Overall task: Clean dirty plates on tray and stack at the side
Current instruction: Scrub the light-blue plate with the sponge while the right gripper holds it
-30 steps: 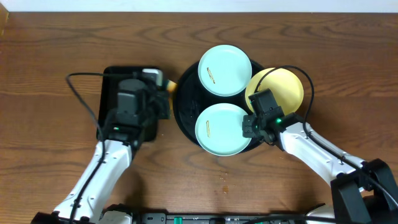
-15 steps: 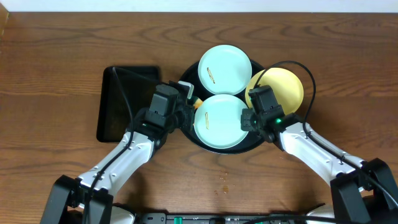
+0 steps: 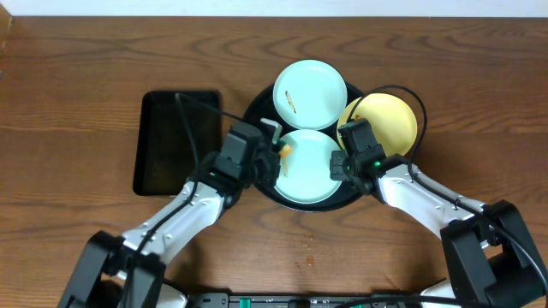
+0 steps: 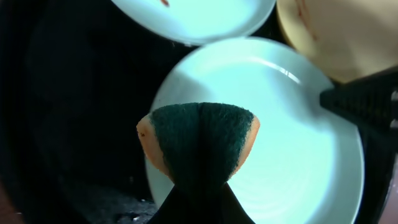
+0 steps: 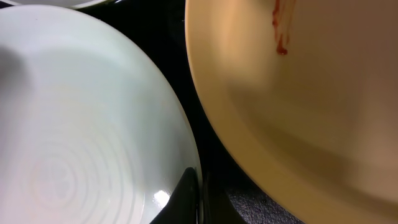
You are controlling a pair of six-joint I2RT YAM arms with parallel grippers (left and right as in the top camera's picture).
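**Sponge hanging over the near plate while the other arm is pinning its rim**

The left gripper [image 3: 274, 154] is squeezing a folded sponge [image 4: 199, 140], green scouring face outward and orange at the edges, with its jaws clamped tight around it. The sponge is hovering at the 9 o'clock edge of the near mint plate [image 3: 304, 169]; whether it is touching the surface I cannot tell. The right gripper [image 3: 340, 164] is sitting at that plate's 3 o'clock rim, jaws closed and seemingly pinching the thin edge to steady it.

All three plates are lying on or over the round black tray [image 3: 257, 124]. The near one is at 6 o'clock, the far mint plate [image 3: 310, 96] at 12 o'clock, and the yellow plate [image 3: 381, 124] is overhanging the rim at 3 o'clock. None is standing on the bare tabletop [image 3: 479, 85] yet.

The coming wipe is turning on one thing. The plate's open face is lying toward 3 o'clock from the sponge, so the left arm is the one placed to sweep across it. Being round, the plate is offering no long axis to line up with.

A brown smear is showing on the far mint plate and a red smear [image 5: 283, 31] on the yellow one. No brand, label or writing is showing anywhere.
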